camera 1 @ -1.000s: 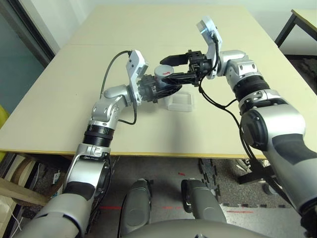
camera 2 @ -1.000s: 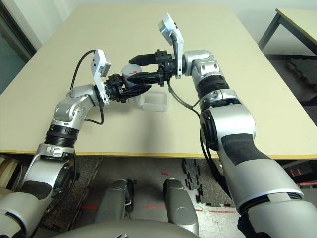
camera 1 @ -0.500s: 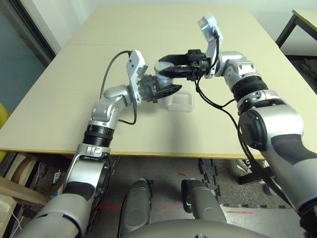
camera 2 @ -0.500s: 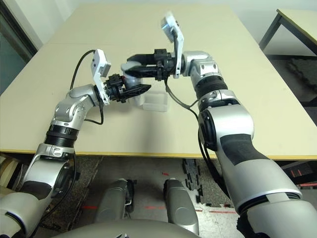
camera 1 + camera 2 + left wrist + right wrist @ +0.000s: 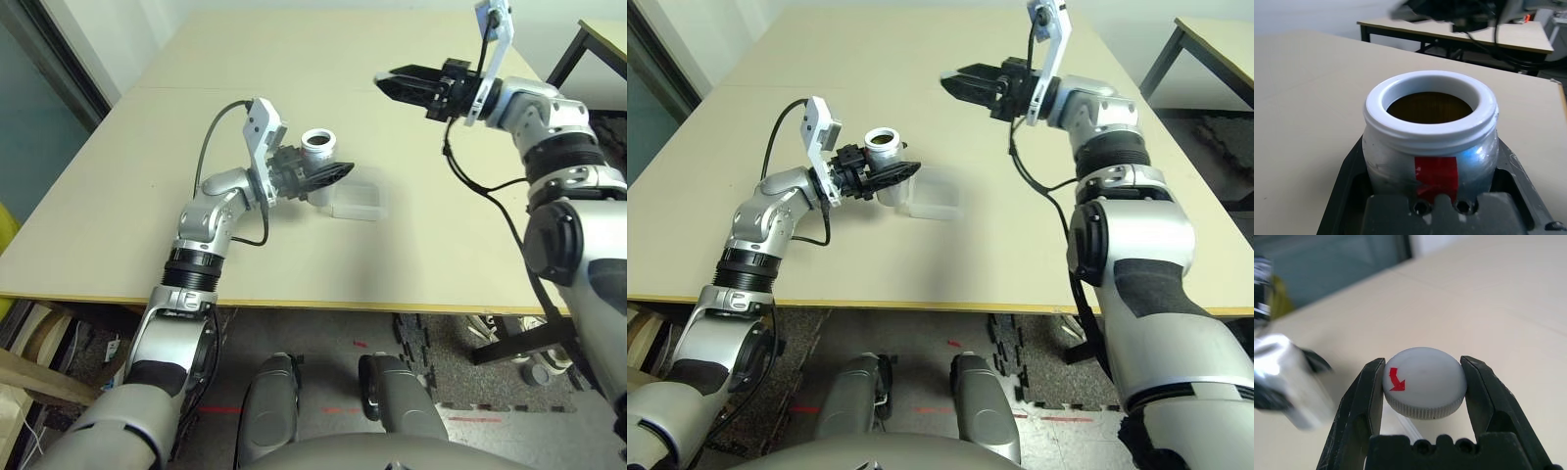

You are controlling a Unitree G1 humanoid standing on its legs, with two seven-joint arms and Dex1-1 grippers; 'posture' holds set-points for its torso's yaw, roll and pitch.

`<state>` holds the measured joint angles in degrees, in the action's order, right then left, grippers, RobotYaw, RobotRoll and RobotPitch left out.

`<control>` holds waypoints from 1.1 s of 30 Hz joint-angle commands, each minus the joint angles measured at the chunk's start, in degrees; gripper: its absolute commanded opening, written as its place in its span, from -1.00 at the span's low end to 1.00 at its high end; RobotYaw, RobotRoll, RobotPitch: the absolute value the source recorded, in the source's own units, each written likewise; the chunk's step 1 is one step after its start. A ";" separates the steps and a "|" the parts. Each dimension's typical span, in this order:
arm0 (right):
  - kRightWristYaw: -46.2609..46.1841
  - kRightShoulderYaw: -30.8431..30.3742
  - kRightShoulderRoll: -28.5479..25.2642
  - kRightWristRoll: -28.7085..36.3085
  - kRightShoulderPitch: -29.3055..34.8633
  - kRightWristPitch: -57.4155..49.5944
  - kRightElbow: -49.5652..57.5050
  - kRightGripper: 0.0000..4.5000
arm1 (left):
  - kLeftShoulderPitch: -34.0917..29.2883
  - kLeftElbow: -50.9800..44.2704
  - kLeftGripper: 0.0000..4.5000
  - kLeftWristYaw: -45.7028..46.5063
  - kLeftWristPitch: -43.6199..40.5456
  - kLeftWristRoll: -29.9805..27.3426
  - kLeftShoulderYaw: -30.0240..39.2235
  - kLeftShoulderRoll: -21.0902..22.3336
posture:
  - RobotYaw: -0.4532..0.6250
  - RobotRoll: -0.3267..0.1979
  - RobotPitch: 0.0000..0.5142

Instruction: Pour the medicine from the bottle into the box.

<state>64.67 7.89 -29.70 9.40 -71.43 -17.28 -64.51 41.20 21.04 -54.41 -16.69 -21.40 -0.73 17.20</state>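
Beside the box (image 5: pixel 359 199), the uncapped bottle (image 5: pixel 317 163), judged rigid, light and smooth-walled, is clamped upright at mid-body by the left gripper (image 5: pixel 328 177), while the cap (image 5: pixel 1424 382) is pinched in the right gripper (image 5: pixel 400 82).

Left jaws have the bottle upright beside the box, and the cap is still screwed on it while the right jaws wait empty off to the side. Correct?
Not quite. The cap is off: the right wrist view shows the right gripper clamped on it, away from the bottle. The left wrist view shows the bottle's mouth open. The rest holds: the left gripper has the bottle upright beside the box.
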 commanded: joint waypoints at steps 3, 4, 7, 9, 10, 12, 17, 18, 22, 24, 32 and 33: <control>-3.92 -3.56 -6.47 -5.11 4.47 0.10 2.07 0.14 | 0.79 2.92 0.18 1.24 2.27 1.45 1.17 1.28 | -0.37 0.25 -0.65; -4.66 -4.26 -7.12 -5.99 5.05 0.40 2.27 0.14 | 1.00 3.51 0.18 1.45 2.69 1.60 1.25 1.32 | -0.37 0.25 -0.66; -5.65 -6.32 -8.46 -8.47 6.81 2.17 2.61 0.14 | 1.66 5.10 0.18 1.93 3.75 2.15 1.55 1.19 | -0.38 0.25 -0.68; -5.77 -6.79 -8.74 -9.09 7.35 2.48 2.52 0.14 | 1.95 5.77 0.18 1.93 4.19 2.30 1.59 1.08 | -0.38 0.25 -0.69; -5.81 -7.00 -8.81 -9.42 7.59 2.87 2.52 0.14 | 2.04 5.97 0.18 1.94 4.34 2.33 1.58 1.03 | -0.38 0.25 -0.70; -5.93 -7.10 -8.63 -9.60 7.87 2.85 2.31 0.14 | 2.16 6.20 0.18 2.02 4.55 2.40 1.55 0.93 | -0.37 0.25 -0.71; -5.96 -7.45 -7.89 -9.82 8.12 3.03 1.74 0.14 | 2.24 6.31 0.18 2.23 4.79 2.49 1.61 0.84 | -0.36 0.25 -0.70; -6.17 -7.48 -7.68 -9.81 8.09 3.13 1.58 0.14 | 2.24 6.32 0.18 2.26 4.80 2.50 1.62 0.88 | -0.36 0.25 -0.70; -6.76 -7.38 -6.66 -9.59 8.08 3.31 1.16 0.14 | 1.94 6.06 0.18 2.38 4.75 2.51 1.71 1.15 | -0.35 0.25 -0.69; -7.18 -7.34 -6.24 -9.61 8.08 3.49 0.91 0.14 | 1.86 5.93 0.18 2.40 4.68 2.49 1.77 1.28 | -0.35 0.25 -0.69; -8.66 -6.77 -5.34 -9.30 7.89 4.15 0.05 0.57 | 2.03 6.18 0.18 2.39 4.59 2.59 1.83 1.65 | -0.35 0.25 -0.69; -8.79 -6.70 -5.28 -9.20 7.87 4.22 0.00 0.74 | 2.07 6.25 0.18 2.39 4.62 2.60 1.83 1.68 | -0.35 0.25 -0.69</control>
<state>56.34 0.76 -35.13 0.05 -63.91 -13.39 -63.55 42.49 26.72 -52.31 -12.36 -19.71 1.11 18.57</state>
